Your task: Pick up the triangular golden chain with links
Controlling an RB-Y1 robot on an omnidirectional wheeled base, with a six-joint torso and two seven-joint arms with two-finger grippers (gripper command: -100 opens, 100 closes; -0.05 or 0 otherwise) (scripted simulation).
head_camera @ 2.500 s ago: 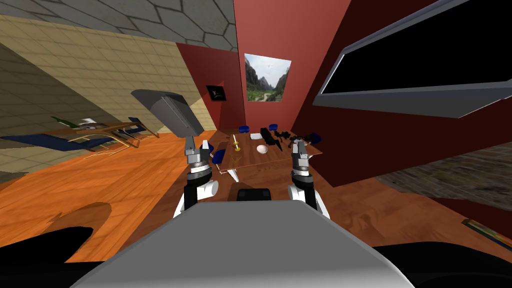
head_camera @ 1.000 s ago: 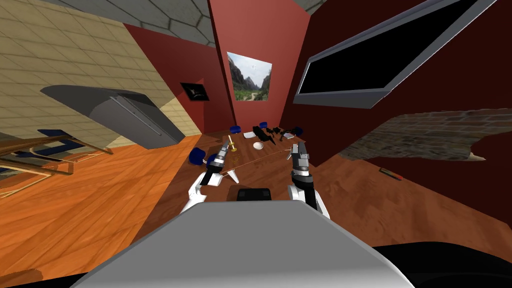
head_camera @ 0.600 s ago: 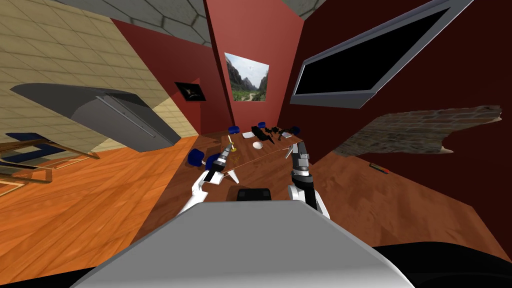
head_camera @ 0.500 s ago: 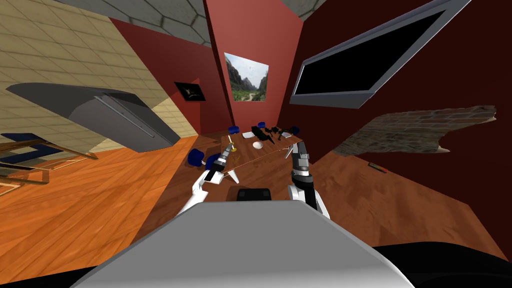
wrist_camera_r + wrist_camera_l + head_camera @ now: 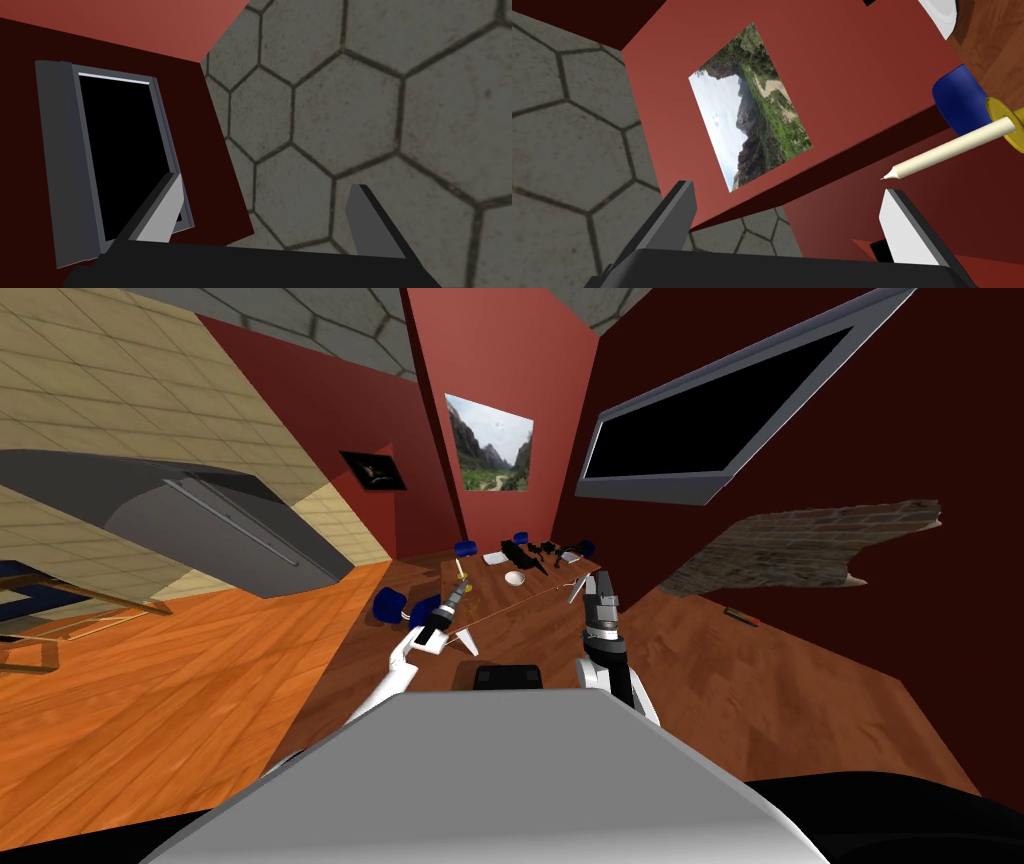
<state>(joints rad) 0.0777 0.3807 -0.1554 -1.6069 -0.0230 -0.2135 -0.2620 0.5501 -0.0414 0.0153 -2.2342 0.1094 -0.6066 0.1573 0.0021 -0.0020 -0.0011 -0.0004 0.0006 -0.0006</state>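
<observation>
A brown wooden table [image 5: 530, 593] stands ahead by the red wall. A faint thin golden outline, the chain [image 5: 471, 602], lies near the table's front left corner, too small to make out its links. Just behind it stands a cream candle [image 5: 460, 576] in a gold holder. My left gripper [image 5: 457, 591] reaches over that corner, close to the candle. In the left wrist view this gripper [image 5: 787, 200] is open and holds nothing, with the candle [image 5: 952, 150] just beyond one finger. My right gripper [image 5: 598, 580] is raised at the table's right edge, and in the right wrist view it [image 5: 265, 200] stands open.
A white bowl [image 5: 515, 578], black items [image 5: 527, 556] and a white plate [image 5: 496, 558] are further back on the table. Blue chairs [image 5: 388, 604] stand at its left side and far end. A grey cabinet [image 5: 200, 528] lies to the left.
My view has swung to the right. My left arm has stretched forward from beside my chest to the table's front left corner by the candle. The right arm has kept its pose.
</observation>
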